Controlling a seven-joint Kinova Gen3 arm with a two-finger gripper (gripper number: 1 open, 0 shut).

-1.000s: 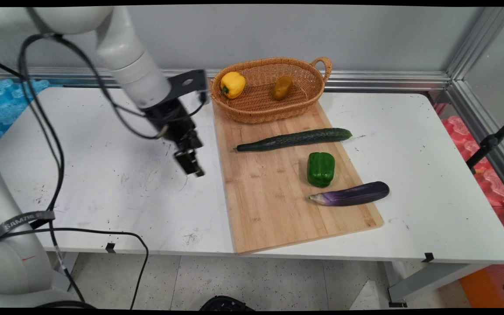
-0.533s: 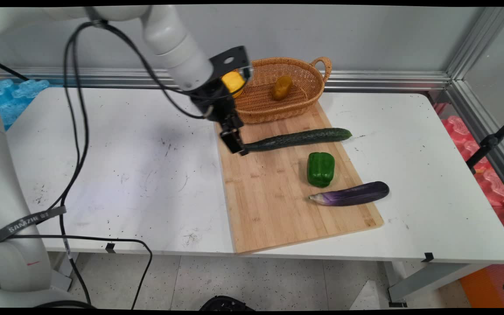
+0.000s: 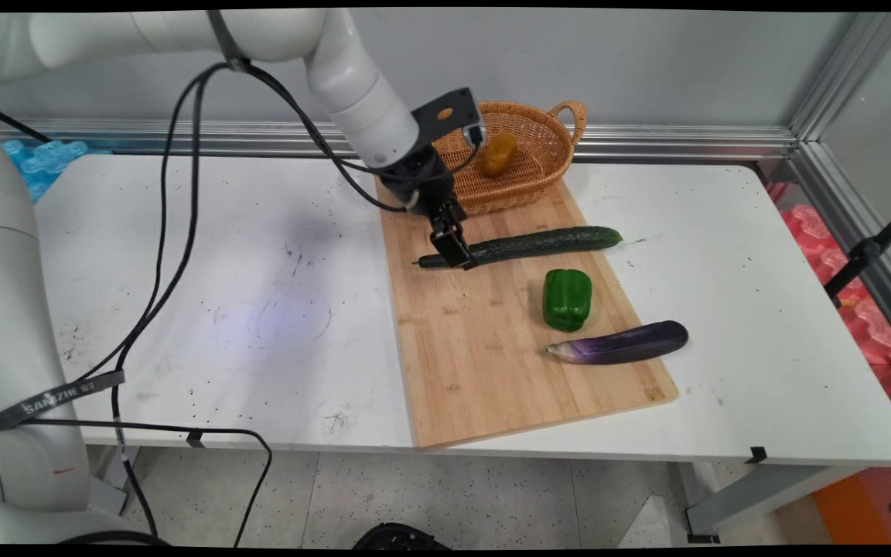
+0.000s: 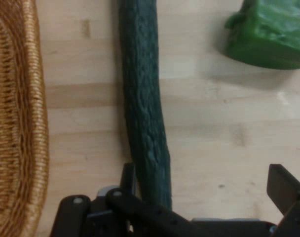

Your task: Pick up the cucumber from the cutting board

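Hand view: claw (image 4: 202, 190) open over stem end of cucumber (image 4: 142, 98), one finger each side, no contact evident. Cucumber lies on cutting board (image 3: 484, 363) w/ one green pepper (image 3: 567, 299), one eggplant (image 3: 622, 343); one basket (image 3: 538, 166) behind. Cucumber looks firm, light, waxy-skinned; mid-length hold likely steadier.

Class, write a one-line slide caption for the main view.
The arm's hand hangs open over the cucumber's left end on the wooden board, near the basket.
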